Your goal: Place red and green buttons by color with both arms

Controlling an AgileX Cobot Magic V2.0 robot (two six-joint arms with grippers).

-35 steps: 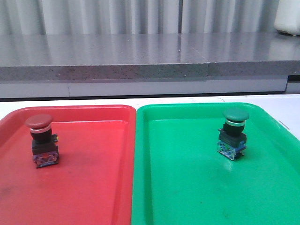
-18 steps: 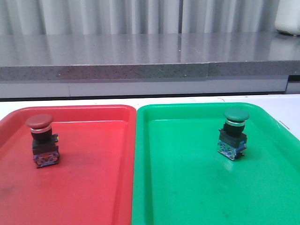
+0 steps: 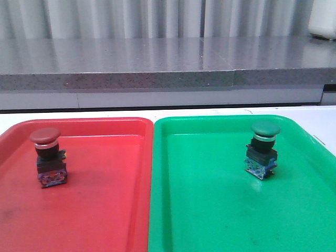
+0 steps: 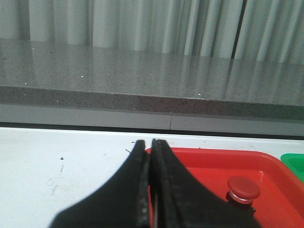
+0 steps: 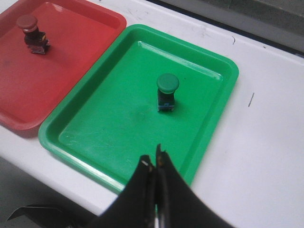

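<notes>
Both the left gripper (image 4: 149,145) and the right gripper (image 5: 153,161) are clenched on nothing, clear of the trays. The red button (image 3: 48,157) stands upright in the red tray (image 3: 105,210); the green button (image 3: 261,149) stands upright in the green tray (image 3: 210,210).

White table (image 3: 325,118) with red tray (image 3: 94,210) and green tray (image 3: 220,210) side by side, touching.

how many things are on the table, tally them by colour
Red: 2, a red plastic tray and a red-capped mushroom push-button standing in it.
Green: 2, a green plastic tray and a green-capped mushroom push-button standing in it.
Total: 4.
</notes>
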